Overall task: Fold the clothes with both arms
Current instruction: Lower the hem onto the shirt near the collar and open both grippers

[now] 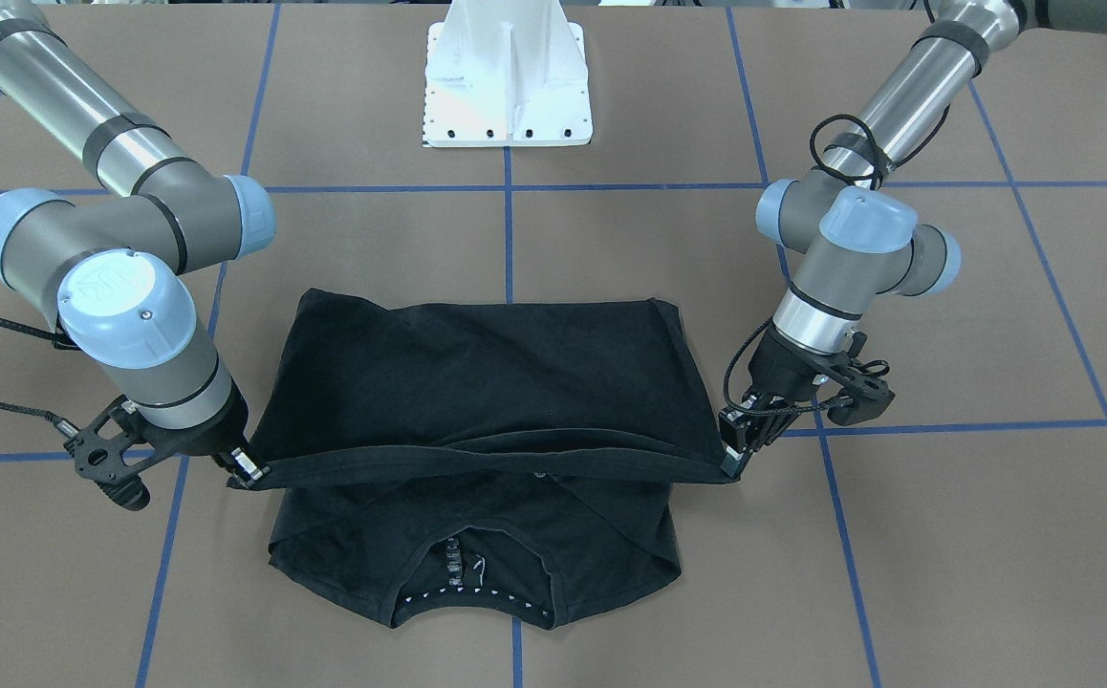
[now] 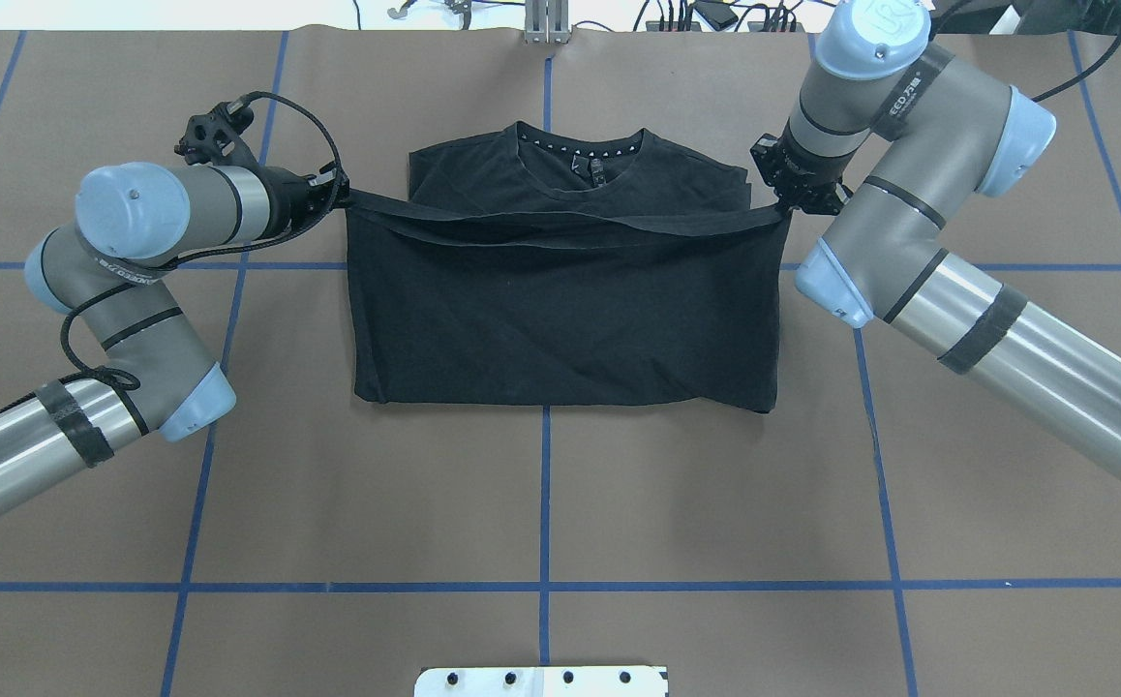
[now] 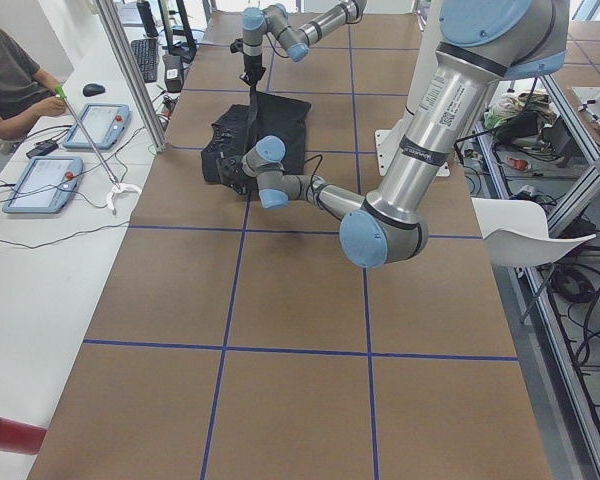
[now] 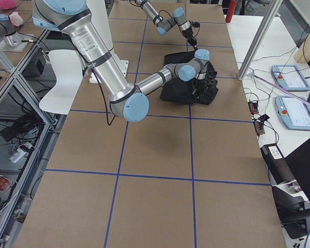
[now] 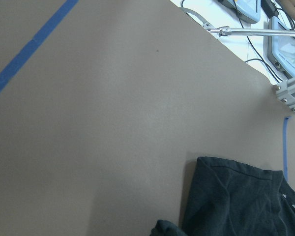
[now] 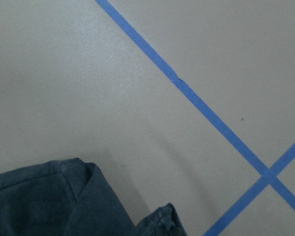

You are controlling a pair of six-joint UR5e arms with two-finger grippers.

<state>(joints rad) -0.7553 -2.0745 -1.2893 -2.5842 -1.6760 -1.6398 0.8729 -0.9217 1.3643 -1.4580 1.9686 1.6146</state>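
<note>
Holding taut | left fingers (image 1: 730, 459), right fingers (image 1: 246, 467) | soft black T-shirt (image 1: 477, 373), rectangular

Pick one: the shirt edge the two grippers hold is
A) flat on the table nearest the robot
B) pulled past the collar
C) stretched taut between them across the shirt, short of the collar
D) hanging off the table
C: the edge runs taut from the left gripper to the right gripper across the shirt, with the collar uncovered beyond it.
</note>
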